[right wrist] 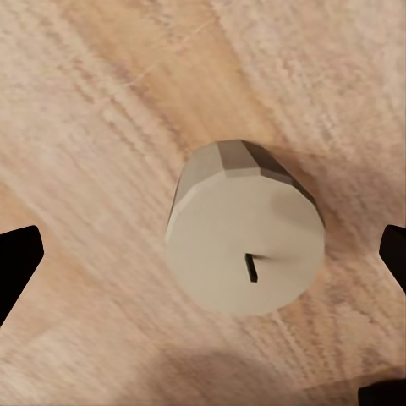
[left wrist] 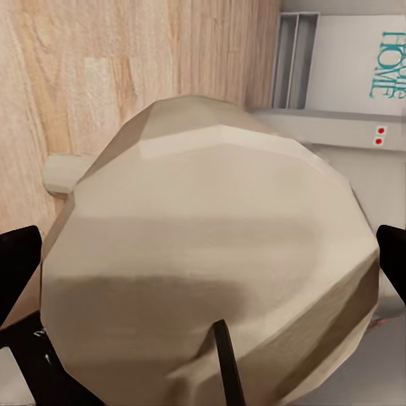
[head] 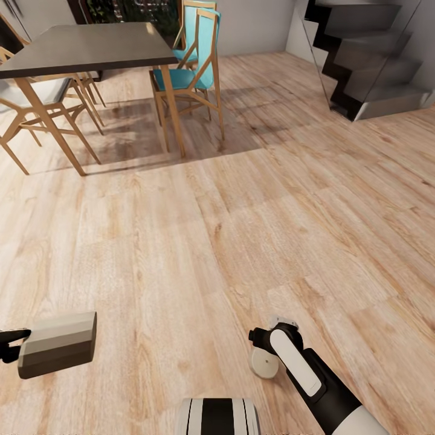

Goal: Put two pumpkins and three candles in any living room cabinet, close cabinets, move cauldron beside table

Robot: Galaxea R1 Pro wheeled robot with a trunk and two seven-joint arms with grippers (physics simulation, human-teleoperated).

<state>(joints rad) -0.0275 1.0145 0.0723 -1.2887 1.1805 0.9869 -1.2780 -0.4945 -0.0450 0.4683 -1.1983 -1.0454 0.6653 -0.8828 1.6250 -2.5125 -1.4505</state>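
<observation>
Beige candle between tool fingertips, above wood floor

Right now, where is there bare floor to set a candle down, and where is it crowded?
The bare wood floor runs wide from the table and the blue chair toward the robot, and across to the stairs. It is crowded under the table, among the chair legs.
</observation>
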